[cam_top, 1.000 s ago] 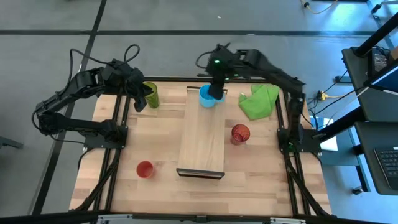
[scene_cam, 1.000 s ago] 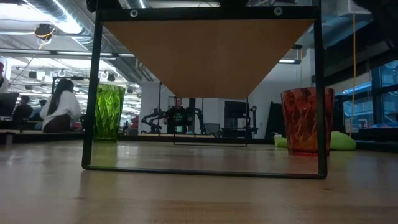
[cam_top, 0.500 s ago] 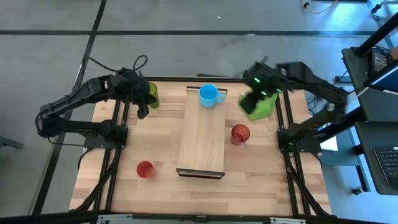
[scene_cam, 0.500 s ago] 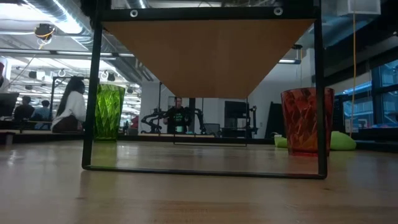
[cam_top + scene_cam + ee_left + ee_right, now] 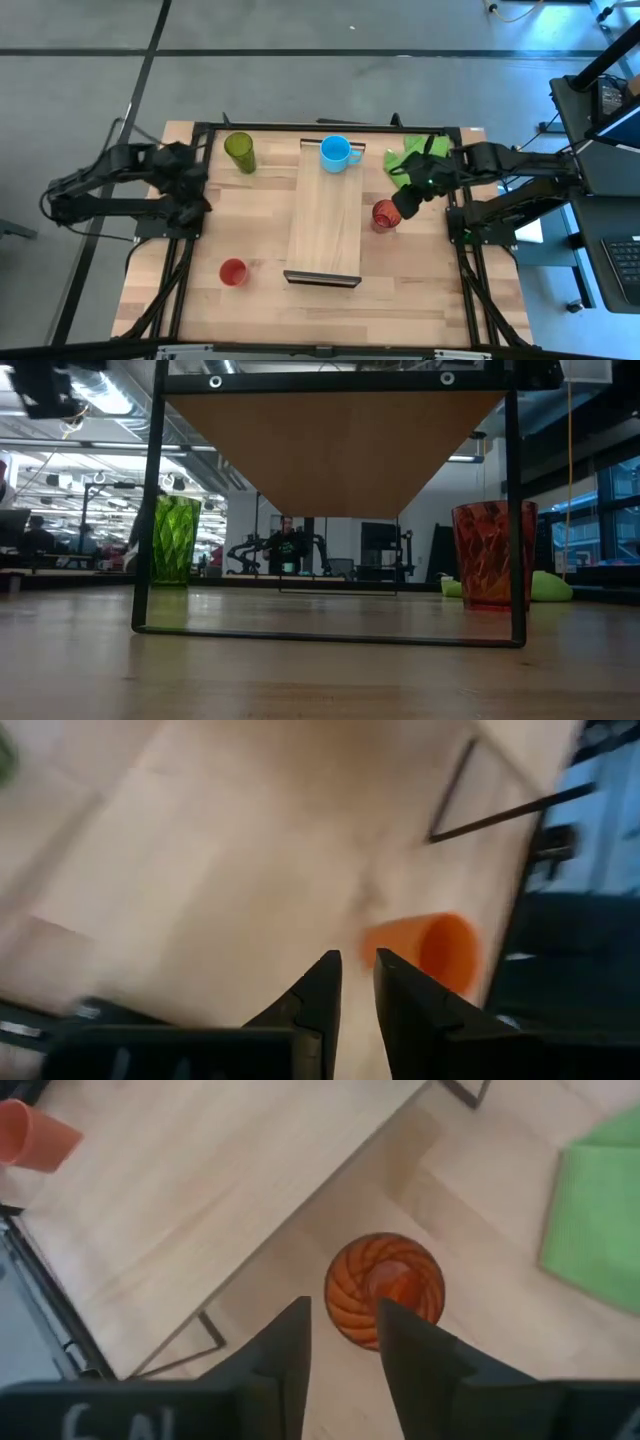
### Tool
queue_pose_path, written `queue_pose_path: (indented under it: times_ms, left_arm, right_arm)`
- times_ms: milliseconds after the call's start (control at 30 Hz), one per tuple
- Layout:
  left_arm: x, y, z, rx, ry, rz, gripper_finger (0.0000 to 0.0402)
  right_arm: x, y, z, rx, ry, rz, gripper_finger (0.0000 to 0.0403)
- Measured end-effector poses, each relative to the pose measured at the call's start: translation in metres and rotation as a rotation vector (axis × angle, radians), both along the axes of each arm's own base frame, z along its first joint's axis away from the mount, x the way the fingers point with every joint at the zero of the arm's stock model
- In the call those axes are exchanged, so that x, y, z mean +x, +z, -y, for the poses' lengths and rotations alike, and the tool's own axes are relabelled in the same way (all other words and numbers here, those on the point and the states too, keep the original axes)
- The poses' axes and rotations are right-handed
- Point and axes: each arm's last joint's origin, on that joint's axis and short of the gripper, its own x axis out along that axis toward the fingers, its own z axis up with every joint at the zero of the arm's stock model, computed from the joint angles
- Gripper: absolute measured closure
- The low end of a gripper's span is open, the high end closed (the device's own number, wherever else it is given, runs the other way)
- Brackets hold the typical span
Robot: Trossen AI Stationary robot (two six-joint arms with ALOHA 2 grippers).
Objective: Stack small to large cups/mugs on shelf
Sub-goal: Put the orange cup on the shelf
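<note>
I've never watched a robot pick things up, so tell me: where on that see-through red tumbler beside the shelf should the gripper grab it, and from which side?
Probably by the rim, from straight above. The red tumbler stands upright on the table, mouth open upward, and the right gripper hangs over it, fingers slightly parted. One finger inside the wall and one outside looks easiest.

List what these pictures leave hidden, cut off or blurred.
- Low view: the light blue mug on the shelf is hidden by the shelf's own plank.
- Left wrist view: blur smears the small red cup.
- Low view: the small red cup is not in view.
</note>
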Motion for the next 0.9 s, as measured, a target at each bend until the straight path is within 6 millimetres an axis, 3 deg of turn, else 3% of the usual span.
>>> queue_pose_path:
  times_ms: [133,267,367,533,633,767,900]
  left_arm:
    - [-0.006,0.004,0.007,-0.112,0.059,0.053,0.0344]
    - [0.002,0.014,0.010,-0.153,0.040,0.152,0.0344]
    - [0.016,0.052,0.012,-0.115,-0.005,0.462,0.0344]
    - [0.019,0.133,0.018,-0.045,-0.126,1.076,0.0344]
    - [0.022,0.161,0.026,-0.056,-0.292,1.371,0.0344]
    - [0.039,0.165,0.043,-0.093,-0.449,1.430,0.0344]
    - [0.066,0.151,0.082,-0.126,-0.588,1.324,0.0344]
  right_arm:
    - [0.001,0.000,0.001,-0.050,-0.020,0.007,0.0269]
    - [0.000,0.011,0.003,-0.108,-0.024,0.065,0.0256]
    - [-0.001,0.021,0.005,-0.152,-0.031,0.108,0.0249]
    - [-0.005,0.043,0.008,-0.236,-0.047,0.180,0.0245]
    - [-0.007,0.053,0.009,-0.258,-0.068,0.213,0.0244]
    - [-0.009,0.060,0.010,-0.255,-0.071,0.237,0.0244]
    - [-0.008,0.060,0.006,-0.249,-0.055,0.245,0.0244]
